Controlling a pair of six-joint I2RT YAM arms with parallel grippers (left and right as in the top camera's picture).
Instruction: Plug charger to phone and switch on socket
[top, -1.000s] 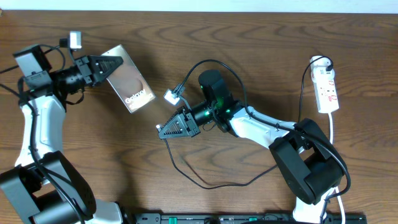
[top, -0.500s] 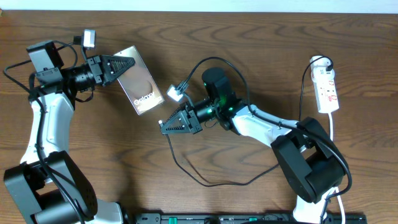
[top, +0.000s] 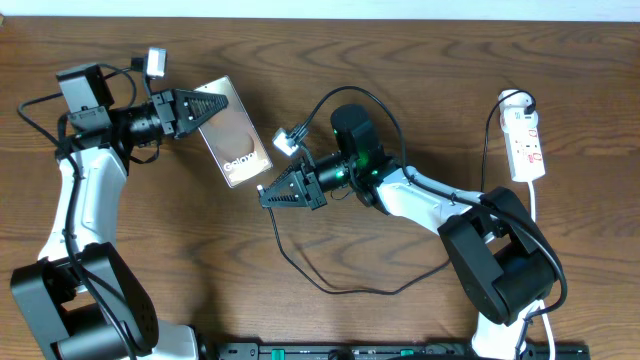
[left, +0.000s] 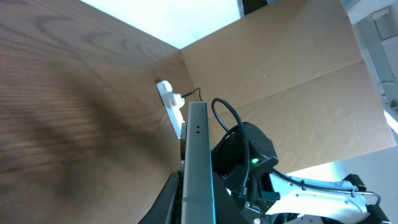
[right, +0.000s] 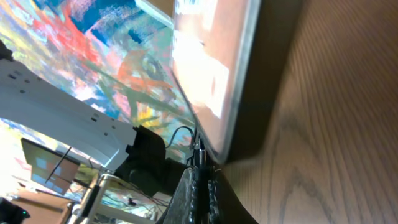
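We see phone (top: 238, 132) clamped at its upper end in left gripper (top: 216, 101), raised roughly flat off surface (top: 400, 80). Lower end sits just beside right gripper (top: 266, 197). Right gripper pinches charger (top: 350, 293) tip, aimed at phone's edge; we cannot tell whether they touch. Both arms reach inward toward each other. Socket (top: 526, 140) well apart, far right.

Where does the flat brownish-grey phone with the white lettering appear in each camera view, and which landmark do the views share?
Overhead: the phone is left of centre, tilted, one end in the left gripper.
Left wrist: the phone is edge-on, a thin upright slab at bottom centre.
Right wrist: the phone fills the upper centre, above the right gripper shut on the black charger.
Shared landmark: the brown wooden table.
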